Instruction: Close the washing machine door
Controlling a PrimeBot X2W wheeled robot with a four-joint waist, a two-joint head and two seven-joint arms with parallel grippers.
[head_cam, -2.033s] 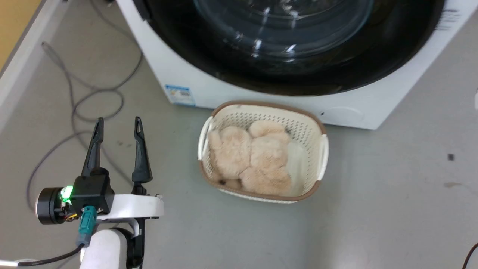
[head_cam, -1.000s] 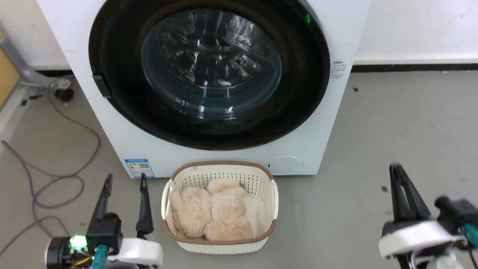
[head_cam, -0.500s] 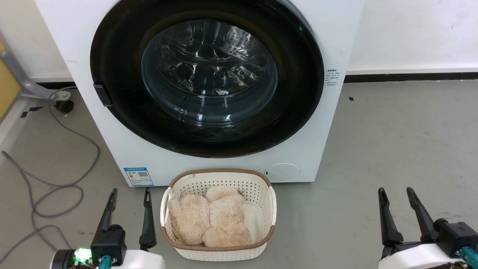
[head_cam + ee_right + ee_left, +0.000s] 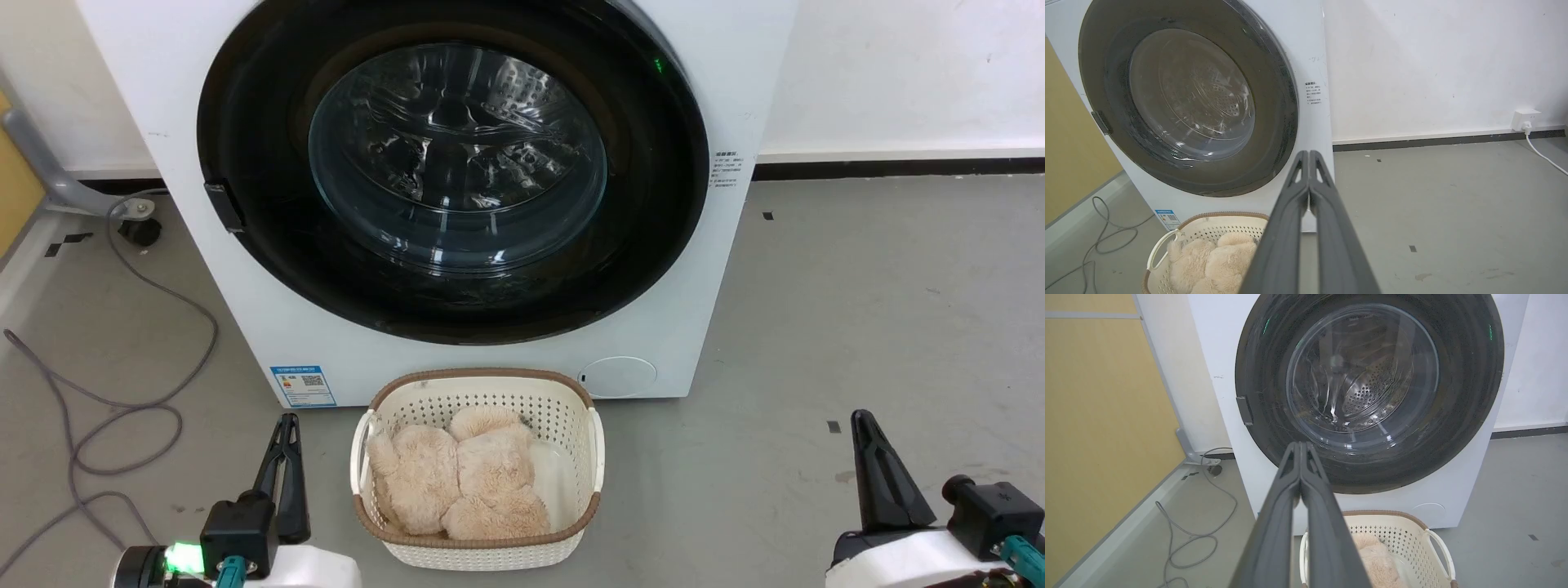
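Both closed tight on nothing: our left gripper [image 4: 287, 423] and right gripper [image 4: 862, 418] sit low either side of the basket [image 4: 478, 377]. We see the washing machine door [image 4: 453, 163] flush against the washing machine [image 4: 457, 365].

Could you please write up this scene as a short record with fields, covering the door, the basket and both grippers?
door: washing machine door closed, flush in the front of the white washing machine
basket: cream laundry basket on the floor in front of the machine, below the door
contents: fluffy beige plush item
left gripper: shut, empty, low beside the basket's left side
right gripper: shut, empty, low, well off to the basket's right
task: door looks closed
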